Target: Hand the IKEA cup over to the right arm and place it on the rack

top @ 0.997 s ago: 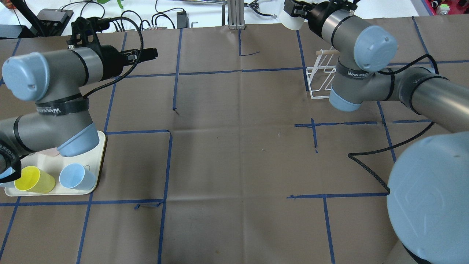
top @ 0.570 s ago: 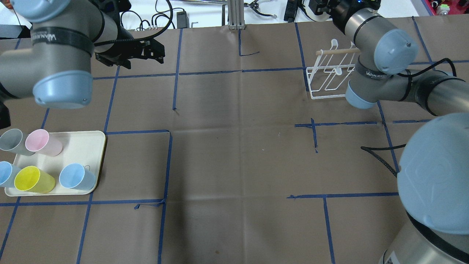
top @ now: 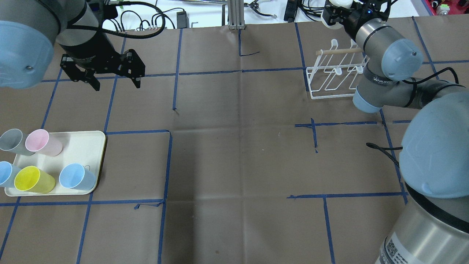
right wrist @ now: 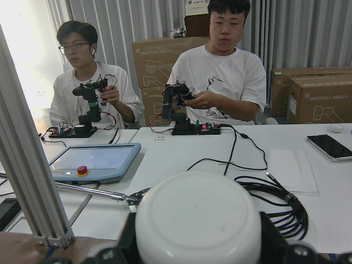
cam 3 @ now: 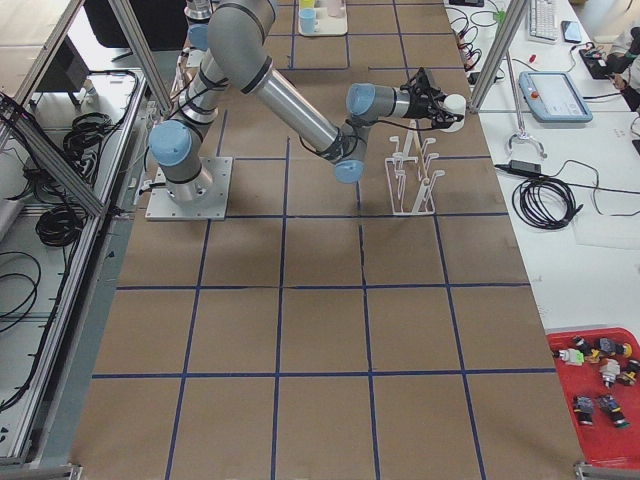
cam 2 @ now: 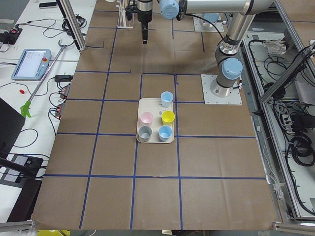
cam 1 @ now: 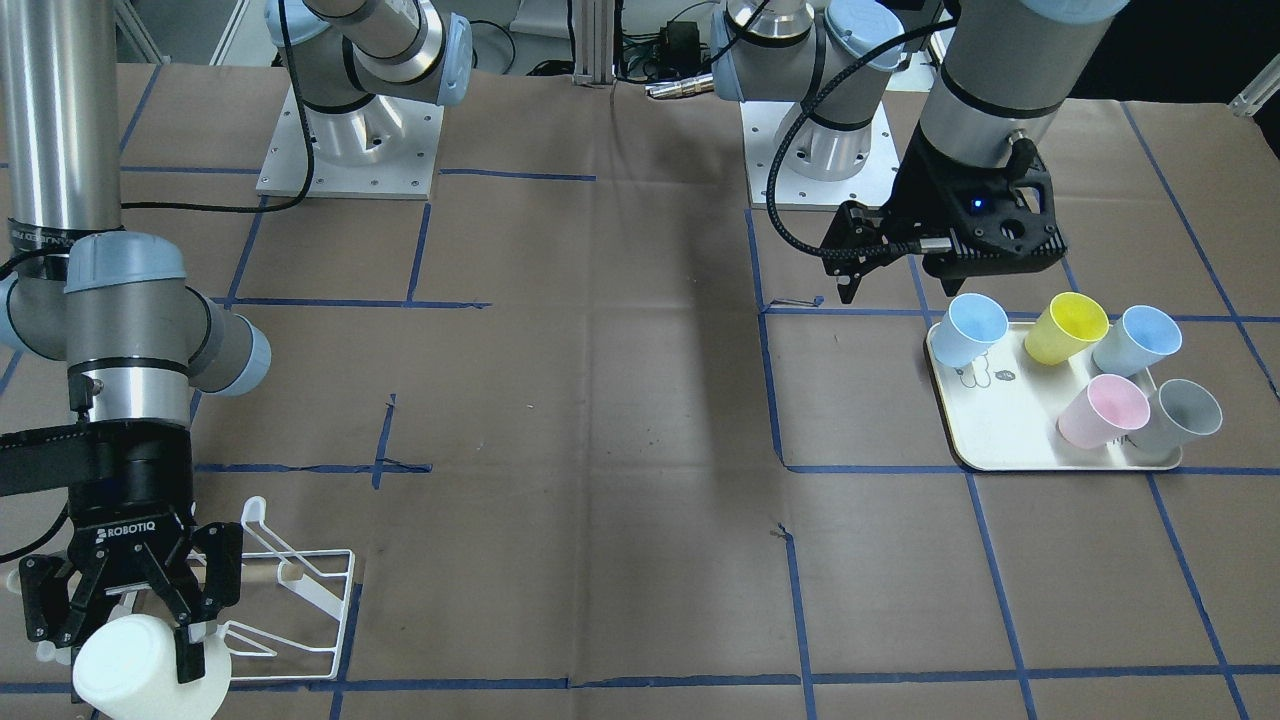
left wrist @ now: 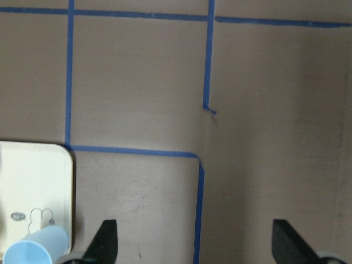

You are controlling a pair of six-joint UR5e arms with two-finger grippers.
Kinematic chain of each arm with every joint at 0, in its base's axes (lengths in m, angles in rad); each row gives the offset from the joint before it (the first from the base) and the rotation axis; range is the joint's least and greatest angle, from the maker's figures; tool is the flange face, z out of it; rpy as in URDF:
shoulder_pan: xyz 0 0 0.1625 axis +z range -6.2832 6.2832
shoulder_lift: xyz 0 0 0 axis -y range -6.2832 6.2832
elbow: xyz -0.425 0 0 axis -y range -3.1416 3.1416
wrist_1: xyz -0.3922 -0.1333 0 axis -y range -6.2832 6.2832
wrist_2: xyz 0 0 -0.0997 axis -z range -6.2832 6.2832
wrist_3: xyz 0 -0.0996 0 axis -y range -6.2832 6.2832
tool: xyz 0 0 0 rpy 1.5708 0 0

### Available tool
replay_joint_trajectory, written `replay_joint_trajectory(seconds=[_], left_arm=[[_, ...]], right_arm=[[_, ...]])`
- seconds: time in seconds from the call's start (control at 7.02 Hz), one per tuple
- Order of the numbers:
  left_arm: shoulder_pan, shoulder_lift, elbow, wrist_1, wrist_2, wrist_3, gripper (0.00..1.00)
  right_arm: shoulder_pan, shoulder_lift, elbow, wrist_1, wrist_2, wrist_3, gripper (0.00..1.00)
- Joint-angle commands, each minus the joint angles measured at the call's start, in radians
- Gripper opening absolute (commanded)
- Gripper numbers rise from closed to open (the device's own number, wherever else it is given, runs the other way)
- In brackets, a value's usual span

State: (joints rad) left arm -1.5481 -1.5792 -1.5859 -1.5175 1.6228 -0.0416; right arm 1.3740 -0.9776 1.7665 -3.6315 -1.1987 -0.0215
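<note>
Our right gripper (cam 1: 118, 640) is clamped on the white IKEA cup (cam 1: 140, 675), with a black finger down each side. In the right wrist view the cup's closed, rounded end fills the gap between those fingers. Seen from overhead, the cup hangs at 12 o'clock from the rack (top: 329, 75), over the far edge of the table (top: 234, 146). In the side view from the right it is raised above the prongs and touches none of them. The rack itself is bare, with the wooden dowel lying across its top. The right arm (top: 384, 62) reaches in from 4 o'clock, its elbow passing over the rack's 3 o'clock side.

Our left gripper (top: 117, 87) is spread wide with nothing between its fingers, pointing down at bare table near 10 o'clock. The cream tray (top: 86, 145) lies at its 7 o'clock, well apart, carrying five coloured cups (top: 75, 176) standing upright: two pale blue, one yellow, one pink and one grey.
</note>
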Motion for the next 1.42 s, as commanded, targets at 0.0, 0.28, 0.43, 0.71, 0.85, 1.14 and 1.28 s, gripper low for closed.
replay_joint_trajectory(seconds=[0.0,0.28,0.43,0.71,0.85,1.14,1.28], left_arm=[[0.003,0.033,-0.014,-0.02,-0.038,-0.001,0.99],[0.043,0.044,-0.032,-0.013,-0.037,0.035,0.99],[0.115,0.06,-0.072,-0.015,-0.034,0.078,0.99],[0.292,0.138,-0.217,-0.004,-0.037,0.263,0.99],[0.366,0.168,-0.285,0.031,-0.037,0.307,0.99],[0.445,0.189,-0.363,0.051,-0.035,0.406,0.99],[0.442,0.191,-0.367,0.057,-0.034,0.41,0.99]], right_arm=[[-0.001,-0.007,0.03,0.072,0.001,-0.034,0.29],[-0.001,-0.007,0.047,0.08,-0.001,-0.037,0.29],[-0.001,-0.01,0.042,0.095,-0.001,-0.038,0.29],[-0.001,-0.035,0.047,0.163,-0.001,-0.073,0.29],[-0.001,-0.036,0.053,0.172,-0.001,-0.078,0.29],[-0.003,-0.038,0.057,0.174,-0.001,-0.078,0.29],[-0.006,-0.038,0.063,0.174,-0.001,-0.078,0.29]])
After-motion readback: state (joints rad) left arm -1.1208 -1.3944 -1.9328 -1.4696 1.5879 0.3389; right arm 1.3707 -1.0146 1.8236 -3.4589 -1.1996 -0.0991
